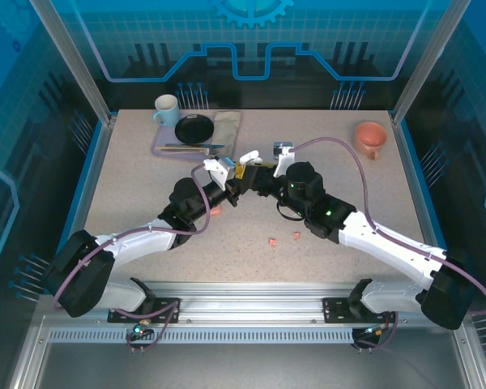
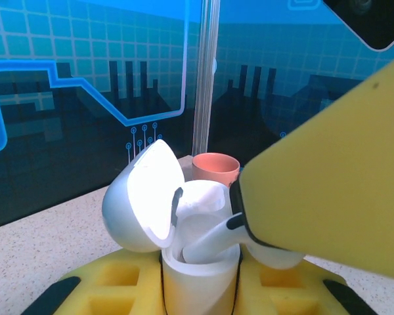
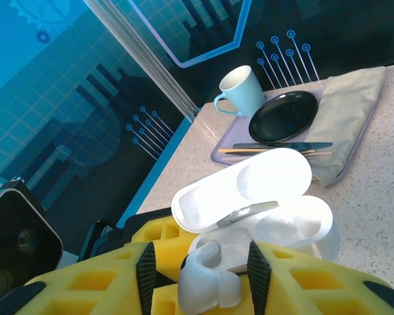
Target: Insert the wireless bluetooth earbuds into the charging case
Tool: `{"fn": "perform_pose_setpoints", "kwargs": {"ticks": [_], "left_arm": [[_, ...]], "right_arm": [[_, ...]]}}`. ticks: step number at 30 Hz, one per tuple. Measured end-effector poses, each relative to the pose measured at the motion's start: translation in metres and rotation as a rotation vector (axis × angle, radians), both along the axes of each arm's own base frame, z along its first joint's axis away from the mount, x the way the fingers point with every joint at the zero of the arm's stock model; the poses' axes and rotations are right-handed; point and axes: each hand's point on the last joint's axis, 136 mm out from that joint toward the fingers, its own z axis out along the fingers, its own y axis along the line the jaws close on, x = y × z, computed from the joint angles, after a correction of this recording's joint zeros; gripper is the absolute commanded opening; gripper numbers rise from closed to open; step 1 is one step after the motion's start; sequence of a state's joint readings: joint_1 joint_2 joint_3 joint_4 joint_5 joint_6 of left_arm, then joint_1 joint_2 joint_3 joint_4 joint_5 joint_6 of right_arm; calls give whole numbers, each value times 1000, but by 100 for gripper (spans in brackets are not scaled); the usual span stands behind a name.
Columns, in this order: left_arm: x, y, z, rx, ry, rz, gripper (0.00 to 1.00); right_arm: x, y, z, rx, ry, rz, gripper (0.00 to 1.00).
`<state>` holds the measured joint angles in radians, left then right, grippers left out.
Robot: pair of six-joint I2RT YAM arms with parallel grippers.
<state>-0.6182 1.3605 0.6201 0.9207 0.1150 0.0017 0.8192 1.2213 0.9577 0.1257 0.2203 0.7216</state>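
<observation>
Closest to your right wrist lens, the right gripper (image 3: 201, 262) is showing its yellow fingers partway apart. A white earbud (image 3: 207, 289) is sitting between the black pads (image 3: 146, 269), and a sliver of room is showing on one side, so the bud is looking loose rather than pinched. Just beyond it the charging case (image 3: 295, 230) is standing open, its lid (image 3: 243, 180) thrown back.

From the left wrist, your left gripper (image 2: 197, 292) is clamping the base of the case from both sides and holding it upright. The earbud is lying in the open mouth of the case, and the right gripper's broad finger is crowding in from the right, so you are working with very little room around the case rim.

From above, both grippers are meeting over the middle of the table (image 1: 348, 186), well apart from every edge. Bare tabletop is lying open on both sides of the arms. Two salmon-pink pieces (image 1: 273, 241) are lying near the front, just beside the right arm. Another salmon-pink piece (image 1: 216, 212) is peeking out beside the left arm, and I cannot tell what it is. Along the far edge, a tray (image 1: 158, 148) is carrying a mug (image 1: 166, 109), a black plate (image 1: 194, 128) and a cloth (image 1: 227, 126). A salmon cup (image 1: 371, 139) is standing near the far right corner.
</observation>
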Motion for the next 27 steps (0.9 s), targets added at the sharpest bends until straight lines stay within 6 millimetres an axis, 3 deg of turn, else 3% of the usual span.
{"fn": "perform_pose_setpoints", "kwargs": {"ticks": [9, 16, 21, 27], "left_arm": [[0, 0, 3, -7, -10, 0, 0], [0, 0, 3, -7, -9, -1, 0], [0, 0, 3, -6, -9, -1, 0], [0, 0, 3, -6, -10, -1, 0]], "right_arm": [[5, -24, 5, -11, 41, -43, 66], [10, -46, 34, 39, 79, -51, 67], [-2, -32, 45, 58, 147, 54, 68], [-19, -7, 28, 39, 269, 176, 68]]}}
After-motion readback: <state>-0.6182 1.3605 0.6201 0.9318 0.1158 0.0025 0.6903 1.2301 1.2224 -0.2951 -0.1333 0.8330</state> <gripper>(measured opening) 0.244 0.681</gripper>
